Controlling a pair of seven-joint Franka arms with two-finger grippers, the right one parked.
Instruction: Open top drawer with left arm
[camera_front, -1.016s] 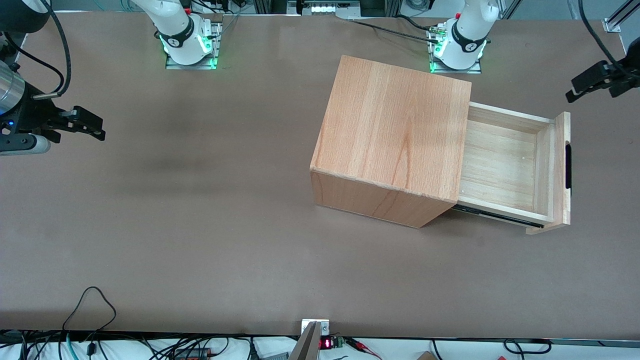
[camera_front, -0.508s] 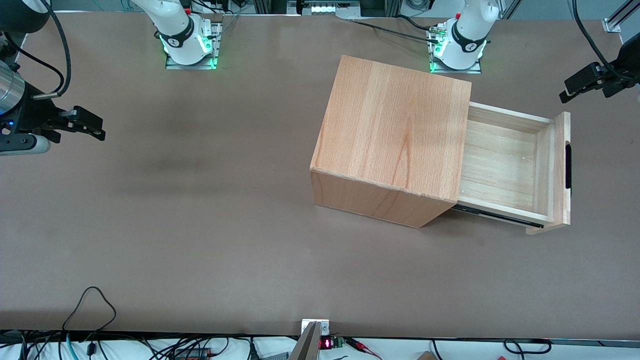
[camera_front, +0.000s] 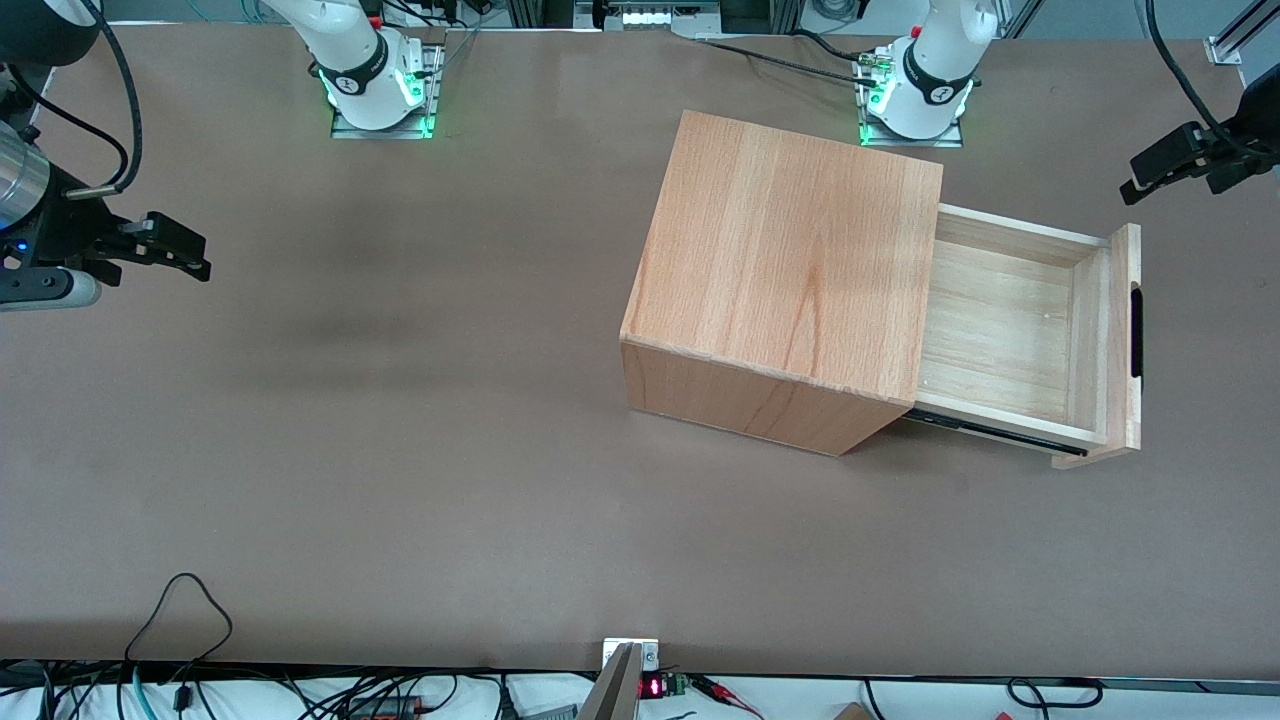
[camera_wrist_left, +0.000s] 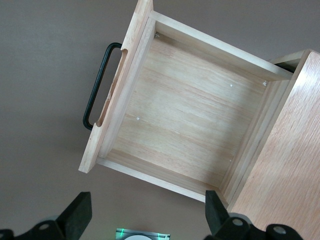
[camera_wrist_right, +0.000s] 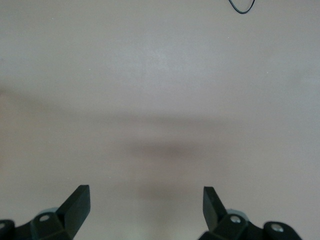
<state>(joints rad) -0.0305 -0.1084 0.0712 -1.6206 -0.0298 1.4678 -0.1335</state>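
The top drawer (camera_front: 1005, 325) is a shallow pale-wood tray pulled well out of the wooden cabinet (camera_front: 790, 270), and it is empty. Its front panel carries a long black bar handle (camera_front: 1136, 332). The drawer also shows in the left wrist view (camera_wrist_left: 185, 110), with the handle (camera_wrist_left: 97, 87) standing off its front panel. My left gripper (camera_front: 1150, 175) hangs in the air at the working arm's end of the table, farther from the front camera than the drawer front and apart from it. In the left wrist view the gripper (camera_wrist_left: 146, 215) is open and holds nothing.
The lower part of the drawer's own front (camera_front: 1090, 457) panel peeks out under the open top drawer. The two arm bases (camera_front: 915, 90) stand at the table's back edge. Cables (camera_front: 180, 620) lie along the front edge.
My left gripper has risen a little and drifted toward the cabinet, then held nearly still. The drawer has not moved.
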